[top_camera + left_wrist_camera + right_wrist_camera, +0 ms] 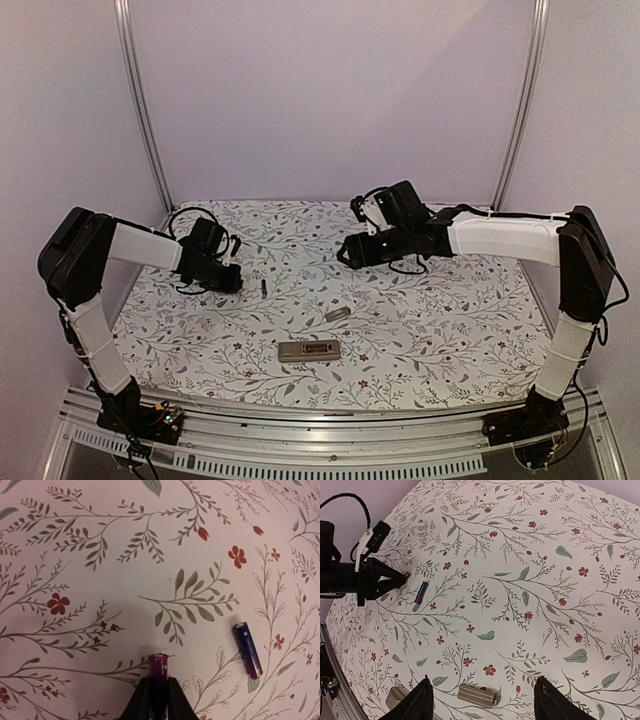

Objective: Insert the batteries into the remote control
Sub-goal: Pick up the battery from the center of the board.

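Left gripper: nearly closed, clamps a thin dark cylindrical battery with a purple sheen squarely between both black fingers. Grips it lengthwise, in line with the fingers, so that only the far end sticks out past the tips. Hard to tell whether lifted or touching the white floral-print tablecloth beneath.

Second thin cylindrical battery, dark blue: lies flat on the cloth, off to the right of the closed fingers in the wrist view. Near them but clearly apart, pointing roughly the same way as the held one, with a slight tilt. From above: that battery just beyond the left gripper, towards the middle of the table.

Slim rectangular remote control, greyish-tan back up: rests near the front edge, about midway between the two arm bases. Well apart from both grippers and from both batteries. Small flat grey cover piece: lies just beyond the remote's right end, separate from it.

Right gripper: spread wide, holds nothing. Hangs above the cloth towards mid-table, both dark fingers far apart. Looks down on the ribbed cover piece in the gap between them. Looks across at the left gripper and the loose battery beside it.
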Controlling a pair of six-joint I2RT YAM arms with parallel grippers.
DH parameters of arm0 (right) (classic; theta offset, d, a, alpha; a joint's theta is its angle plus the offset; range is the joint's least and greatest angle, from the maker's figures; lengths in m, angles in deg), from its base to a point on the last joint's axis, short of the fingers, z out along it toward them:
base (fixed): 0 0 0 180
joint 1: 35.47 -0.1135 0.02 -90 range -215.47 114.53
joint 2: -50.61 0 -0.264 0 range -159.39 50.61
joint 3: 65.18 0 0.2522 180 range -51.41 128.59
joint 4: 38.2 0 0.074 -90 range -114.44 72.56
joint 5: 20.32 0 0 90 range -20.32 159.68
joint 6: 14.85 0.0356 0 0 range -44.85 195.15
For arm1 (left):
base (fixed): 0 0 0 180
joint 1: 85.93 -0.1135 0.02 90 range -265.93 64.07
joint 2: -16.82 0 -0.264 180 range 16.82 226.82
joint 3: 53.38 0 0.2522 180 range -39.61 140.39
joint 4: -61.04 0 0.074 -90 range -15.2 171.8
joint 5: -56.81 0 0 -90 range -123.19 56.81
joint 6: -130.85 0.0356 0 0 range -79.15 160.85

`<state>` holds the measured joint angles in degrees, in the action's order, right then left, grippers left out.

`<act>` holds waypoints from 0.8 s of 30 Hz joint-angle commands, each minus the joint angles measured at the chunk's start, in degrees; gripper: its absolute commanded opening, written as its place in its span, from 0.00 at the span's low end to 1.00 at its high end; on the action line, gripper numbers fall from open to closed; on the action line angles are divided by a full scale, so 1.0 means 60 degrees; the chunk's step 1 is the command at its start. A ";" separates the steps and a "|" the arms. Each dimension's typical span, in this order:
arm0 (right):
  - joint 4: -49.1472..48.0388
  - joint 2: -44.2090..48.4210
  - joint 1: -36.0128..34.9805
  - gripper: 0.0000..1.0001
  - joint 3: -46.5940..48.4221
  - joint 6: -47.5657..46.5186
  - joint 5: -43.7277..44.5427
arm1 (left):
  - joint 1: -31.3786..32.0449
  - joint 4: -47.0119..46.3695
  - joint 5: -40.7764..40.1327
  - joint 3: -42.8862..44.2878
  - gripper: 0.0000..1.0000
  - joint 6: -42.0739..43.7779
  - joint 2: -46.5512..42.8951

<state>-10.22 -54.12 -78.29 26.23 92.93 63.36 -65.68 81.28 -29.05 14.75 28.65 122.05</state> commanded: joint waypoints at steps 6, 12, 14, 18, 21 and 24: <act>0.0226 0.0048 0.0103 0.67 0.0169 -0.0200 0.0096 | 0.0118 0.0494 0.0574 -0.0664 0.00 -0.0017 -0.0453; 0.0087 0.0404 0.0135 0.67 0.0116 -0.0656 -0.0636 | 0.0448 -0.0080 0.2376 -0.0568 0.00 0.2050 -0.1627; -0.0266 0.0678 0.0162 0.67 0.0035 -0.1062 -0.1572 | 0.0699 -0.0493 0.3591 -0.0659 0.00 0.3203 -0.2452; -0.1177 0.0936 0.0170 0.67 0.0048 -0.1159 -0.3096 | 0.1414 -0.1526 0.5183 -0.1256 0.00 0.5620 -0.3798; -0.1719 0.0752 0.0167 0.66 0.0131 -0.0444 -0.3734 | 0.1992 -0.2954 0.4945 -0.1813 0.00 0.6897 -0.4369; -0.2562 0.0641 0.0078 0.65 -0.0150 0.0557 -0.4510 | 0.2341 -0.4249 0.4270 -0.2035 0.00 0.7210 -0.4564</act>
<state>-18.41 -50.08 -77.55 26.21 89.76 44.80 -53.90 66.81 -2.69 5.44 62.13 94.92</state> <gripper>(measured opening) 0.659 0.038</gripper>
